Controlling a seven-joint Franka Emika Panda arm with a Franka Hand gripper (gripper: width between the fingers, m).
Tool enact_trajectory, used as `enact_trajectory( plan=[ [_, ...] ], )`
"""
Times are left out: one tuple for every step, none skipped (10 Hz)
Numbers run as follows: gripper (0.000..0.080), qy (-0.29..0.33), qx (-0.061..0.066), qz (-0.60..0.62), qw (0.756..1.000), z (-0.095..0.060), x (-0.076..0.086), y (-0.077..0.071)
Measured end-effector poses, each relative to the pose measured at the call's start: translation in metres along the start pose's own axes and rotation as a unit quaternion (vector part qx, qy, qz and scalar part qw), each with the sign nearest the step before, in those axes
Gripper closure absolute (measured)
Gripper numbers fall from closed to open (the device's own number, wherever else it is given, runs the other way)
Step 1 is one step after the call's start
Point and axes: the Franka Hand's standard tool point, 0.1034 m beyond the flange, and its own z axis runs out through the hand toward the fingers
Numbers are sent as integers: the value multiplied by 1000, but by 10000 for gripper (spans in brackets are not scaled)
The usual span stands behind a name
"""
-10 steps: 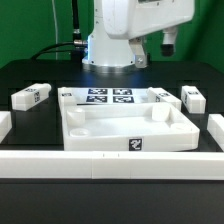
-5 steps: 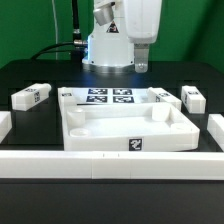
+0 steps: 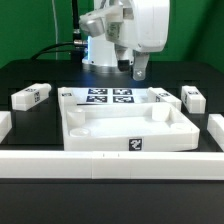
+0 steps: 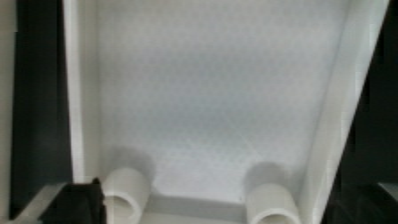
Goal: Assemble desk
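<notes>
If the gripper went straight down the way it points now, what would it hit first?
Probably the desk top, on its flat inner floor; the wrist view shows nothing between. Depth is unclear.

light: bright, even; shadows: soft | exterior view: sharp | wrist view: blurred, washed-out white

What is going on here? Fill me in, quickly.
A single robot arm is assembling a white desk. Its fingers are open and empty, hanging in the air over the inside of the rimmed desk top. No leg looks fitted yet. One leg lies loose at the exterior view's left, another leg at its right.
</notes>
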Motion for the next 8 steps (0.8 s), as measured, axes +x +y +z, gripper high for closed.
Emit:
enact_trajectory(
  plan=[
    [150,-1,0,4,1000,0,-1,0],
    [150,-2,1,2,1000,1,-1,0],
    [150,-2,2,2,1000,1,-1,0],
    [150,-2,2,2,1000,3,-1,-2],
    [150,0,4,3,1000,14,3,-15],
    [150,3,13,3,1000,25,6,-27],
    [150,7,23,2,1000,37,10,-34],
    [150,11,32,2,999,47,13,-39]
  ],
)
